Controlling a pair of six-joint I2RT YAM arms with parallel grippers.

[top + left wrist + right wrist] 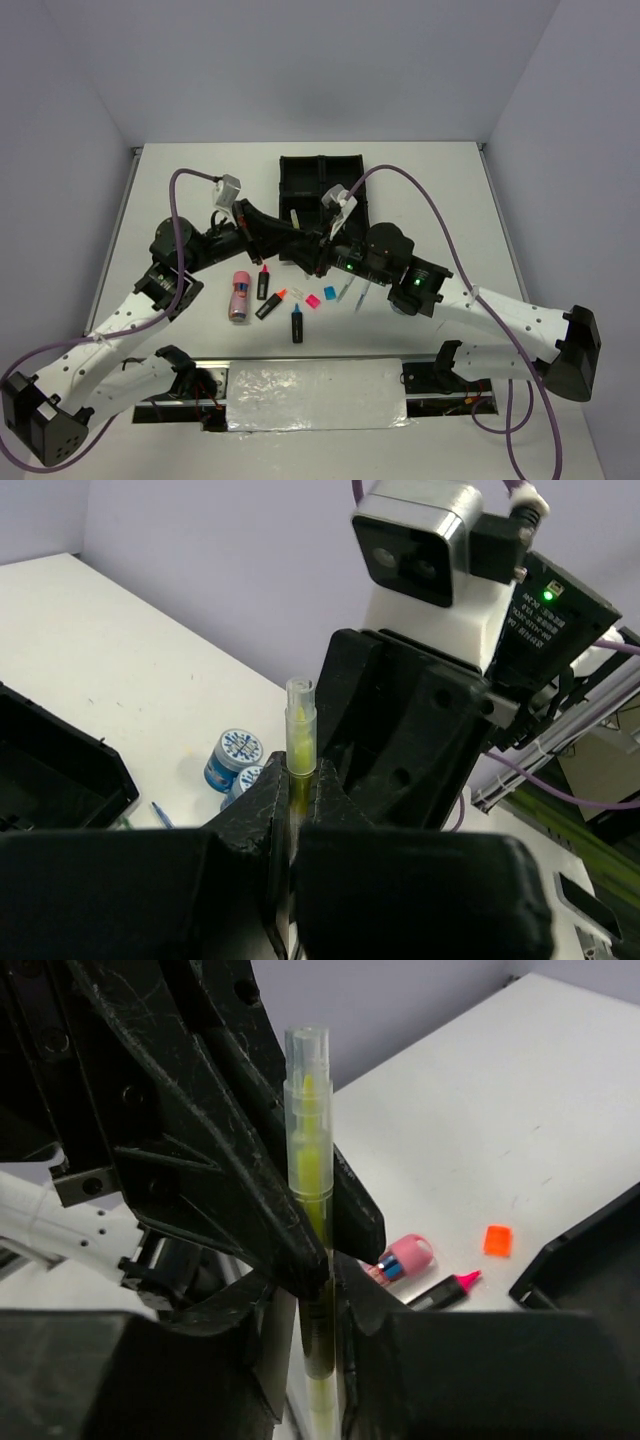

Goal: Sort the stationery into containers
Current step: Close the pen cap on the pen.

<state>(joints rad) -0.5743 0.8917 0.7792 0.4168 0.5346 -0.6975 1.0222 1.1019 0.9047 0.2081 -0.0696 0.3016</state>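
Left fingers (250, 810) fill the bottom of the left wrist view, pressed together on the yellow highlighter (300, 735). So the left gripper (297, 780) is clamped on its barrel. Yellow highlighter stands upright with a clear cap on top. It is held in the air over the table (450, 200), just in front of the tray (300, 175).

Right gripper (318, 1370) meets it from the opposite side, lower on the barrel. Its jaws stand narrow on either side of the barrel. Whether the pads touch it I cannot tell; it is dark on dark.

Pose, top view: both arms reach inward from their bases with elbows bent outward. The wrists meet at mid-table before the tray's near edge, and the grippers face each other, close to nose to nose.

Hidden or unclear:
- From above, only the top of the yellow highlighter can be made out; the two grippers cover the rest.
- Its lower end runs off the bottom of the right wrist view.
- Tray's near compartments are partly covered by the wrists, and the contents are not readable.
- Two rolls (235, 760) lie on the table beyond the left fingers, one partly cut off by them.

Loose on the table nearer the bases: pink tube (239, 296), three black highlighters (297, 325), pink square (313, 300), blue square (330, 293) and thin pens (347, 290).
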